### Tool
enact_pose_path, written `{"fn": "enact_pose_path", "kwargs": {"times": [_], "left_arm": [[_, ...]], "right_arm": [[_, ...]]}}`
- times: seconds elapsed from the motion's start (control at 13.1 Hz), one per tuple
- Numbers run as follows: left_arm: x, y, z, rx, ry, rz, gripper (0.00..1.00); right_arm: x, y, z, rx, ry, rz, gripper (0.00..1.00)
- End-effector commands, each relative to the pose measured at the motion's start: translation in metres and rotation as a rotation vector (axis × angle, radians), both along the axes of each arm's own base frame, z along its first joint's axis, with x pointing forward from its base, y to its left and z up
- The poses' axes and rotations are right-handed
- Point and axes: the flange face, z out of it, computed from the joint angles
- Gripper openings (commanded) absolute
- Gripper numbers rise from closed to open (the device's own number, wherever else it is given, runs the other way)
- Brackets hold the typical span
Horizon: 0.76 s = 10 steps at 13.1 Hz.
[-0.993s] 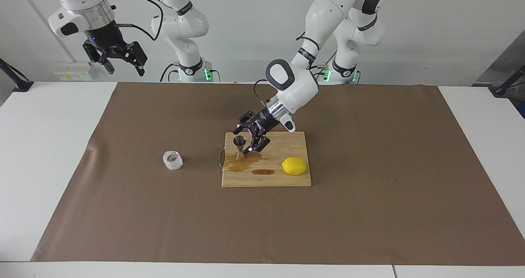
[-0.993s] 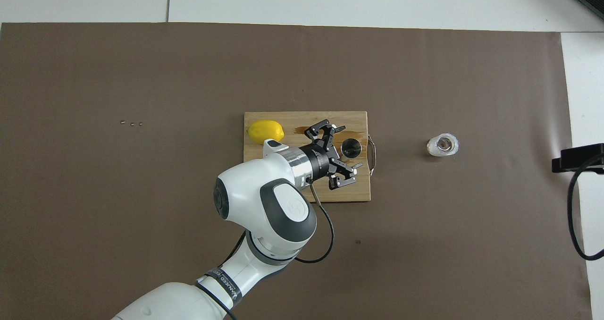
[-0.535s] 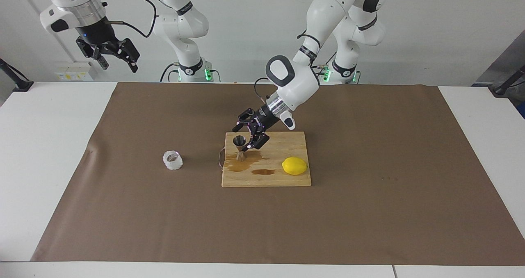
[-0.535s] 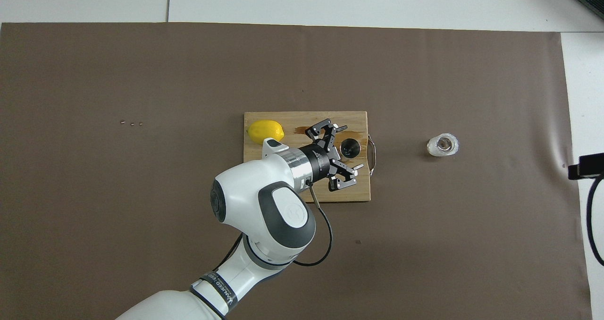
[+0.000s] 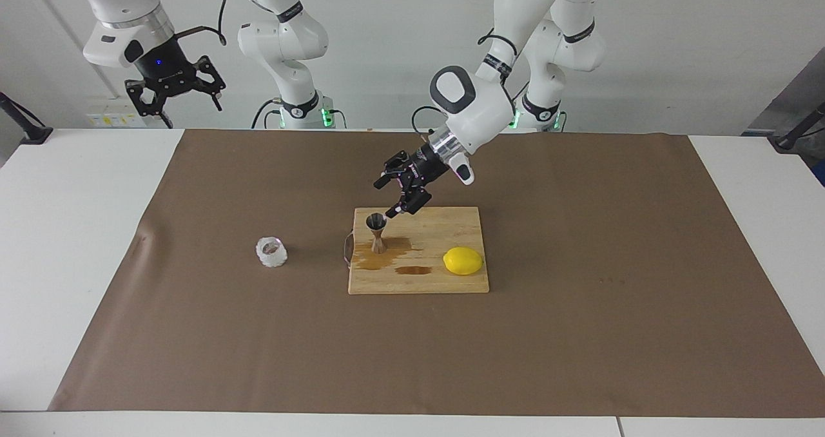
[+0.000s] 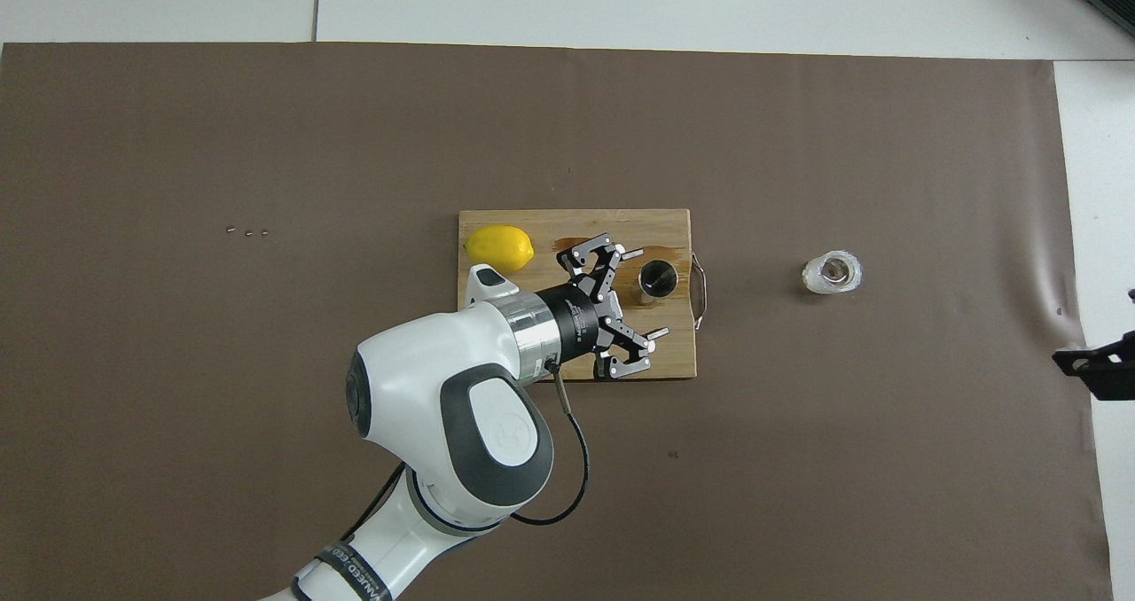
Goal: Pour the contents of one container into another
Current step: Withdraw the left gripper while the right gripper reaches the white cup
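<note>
Glass cup [image 5: 271, 251] on worktop – small, light, bumpy, breakable; pinch sides. Left pincer [image 5: 401, 191] spread over cutting board [image 5: 445, 282], jigger [image 5: 376, 232] untouched. Right pincer [image 5: 173, 95] spread, moves high up.

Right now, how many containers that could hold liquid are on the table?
2. The shiny steel hourglass jigger stands upright on the wooden cutting board, at its right-arm end. The squat clear faceted glass cup sits on the brown mat, toward the right arm's end. None looks hidden.
</note>
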Motion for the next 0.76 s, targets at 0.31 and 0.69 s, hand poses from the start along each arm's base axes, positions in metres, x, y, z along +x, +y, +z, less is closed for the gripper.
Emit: {"fn": "enact_pose_path", "kwargs": {"times": [0.31,0.69], "left_arm": [[0.038,0.083,0.027,0.261,-0.015,-0.367,1.0],[0.048,0.11,0.045,0.565,-0.067,-0.59,1.0]], "right_arm": [[0.043,-0.048,-0.11,-0.034,-0.013,0.484,1.0],[0.088,-0.068,-0.222,0.249,-0.118,0.506,1.0]]}}
